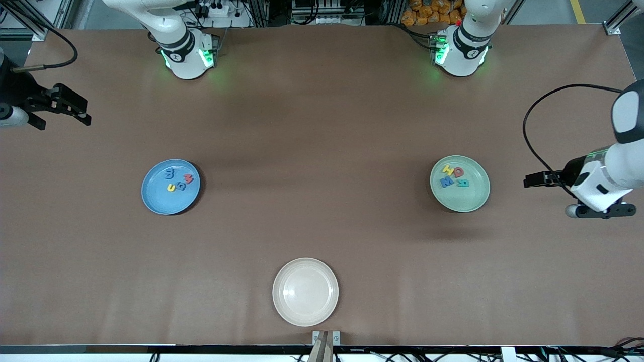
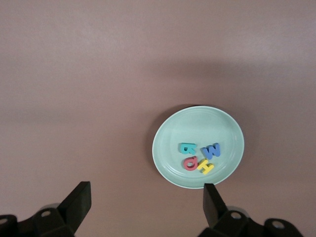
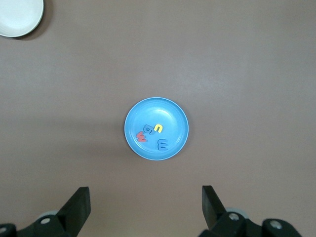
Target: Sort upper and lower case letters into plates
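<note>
The blue plate (image 1: 160,202) lies toward the right arm's end of the table and holds several small letters (image 1: 171,188) in blue, red and yellow. It also shows in the right wrist view (image 3: 158,111) with its letters (image 3: 158,128). The pale mint green plate (image 1: 469,199) lies toward the left arm's end and holds several letters (image 1: 446,182) in yellow, red, blue and teal. It also shows in the left wrist view (image 2: 197,126) with its letters (image 2: 211,150). My left gripper (image 1: 528,181) (image 2: 146,197) is open and empty over bare table beside the mint plate. My right gripper (image 1: 83,114) (image 3: 145,200) is open and empty over bare table at its own end.
A cream-beige plate (image 1: 305,292) with nothing in it lies near the table's edge closest to the front camera, midway between the two arms; it shows in the right wrist view (image 3: 17,17). Both arm bases (image 1: 188,55) stand along the top edge.
</note>
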You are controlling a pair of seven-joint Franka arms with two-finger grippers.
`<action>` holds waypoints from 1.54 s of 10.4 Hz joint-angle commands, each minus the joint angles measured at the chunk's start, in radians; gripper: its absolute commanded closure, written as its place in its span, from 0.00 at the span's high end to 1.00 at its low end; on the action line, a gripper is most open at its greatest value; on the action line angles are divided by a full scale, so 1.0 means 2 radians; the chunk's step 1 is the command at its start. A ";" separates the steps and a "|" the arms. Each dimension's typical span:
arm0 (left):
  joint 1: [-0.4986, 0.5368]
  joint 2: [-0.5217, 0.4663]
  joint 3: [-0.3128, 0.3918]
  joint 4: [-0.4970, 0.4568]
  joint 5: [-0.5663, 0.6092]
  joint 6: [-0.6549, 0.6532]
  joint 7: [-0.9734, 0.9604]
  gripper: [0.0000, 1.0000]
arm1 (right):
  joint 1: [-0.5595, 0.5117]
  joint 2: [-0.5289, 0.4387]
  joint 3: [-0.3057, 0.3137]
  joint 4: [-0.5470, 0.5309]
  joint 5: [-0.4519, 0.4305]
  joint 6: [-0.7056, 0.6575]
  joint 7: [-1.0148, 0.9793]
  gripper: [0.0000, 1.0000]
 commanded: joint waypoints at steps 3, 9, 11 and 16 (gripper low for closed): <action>-0.005 0.003 -0.032 0.084 0.009 -0.067 0.005 1.00 | 0.002 -0.002 -0.001 0.001 -0.003 -0.004 -0.002 1.00; -0.027 -0.017 -0.037 0.118 0.013 -0.101 0.057 1.00 | 0.000 -0.002 -0.002 0.001 -0.009 -0.004 -0.004 1.00; -0.038 -0.027 -0.025 0.128 0.009 -0.108 0.056 1.00 | 0.000 -0.002 -0.002 0.001 -0.009 -0.004 -0.004 1.00; -0.206 -0.069 0.137 0.128 -0.004 -0.110 0.056 1.00 | -0.003 -0.003 -0.004 0.004 -0.009 -0.004 -0.017 1.00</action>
